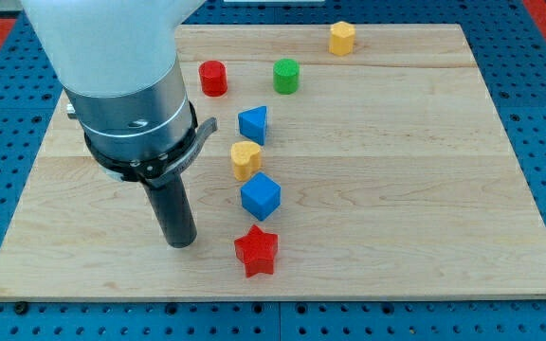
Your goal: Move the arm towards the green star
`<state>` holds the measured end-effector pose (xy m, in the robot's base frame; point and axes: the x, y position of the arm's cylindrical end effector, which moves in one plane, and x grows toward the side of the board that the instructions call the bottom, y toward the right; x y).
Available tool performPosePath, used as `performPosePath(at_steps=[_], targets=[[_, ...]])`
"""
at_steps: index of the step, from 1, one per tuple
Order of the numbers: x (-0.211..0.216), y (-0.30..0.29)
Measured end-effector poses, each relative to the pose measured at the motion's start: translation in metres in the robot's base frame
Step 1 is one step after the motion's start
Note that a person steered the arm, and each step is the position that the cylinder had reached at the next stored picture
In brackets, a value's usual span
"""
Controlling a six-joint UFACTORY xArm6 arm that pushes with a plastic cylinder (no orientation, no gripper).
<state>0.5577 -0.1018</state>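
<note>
My tip (pixel 180 242) rests on the wooden board (pixel 415 189) at the lower left, a short way left of the red star (pixel 256 251). No green star shows in this view; the arm's wide body (pixel 121 76) hides the board's upper left. The only green block I see is a green cylinder (pixel 286 76) near the view's top, well above and to the right of the tip.
A red cylinder (pixel 213 78) stands left of the green cylinder. A blue triangular block (pixel 253 124), a yellow heart (pixel 245 159) and a blue cube (pixel 260 196) form a column right of the tip. A yellow hexagon (pixel 342 38) sits at the top.
</note>
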Motion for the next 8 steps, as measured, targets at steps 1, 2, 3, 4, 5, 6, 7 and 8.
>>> performPosePath(at_steps=[1, 2, 3, 4, 5, 6, 7, 8], targets=[[0.000, 0.006], [-0.002, 0.019], [-0.005, 0.022], [-0.017, 0.011], [-0.046, -0.032], [-0.086, -0.058], [-0.130, -0.069], [-0.168, -0.080]])
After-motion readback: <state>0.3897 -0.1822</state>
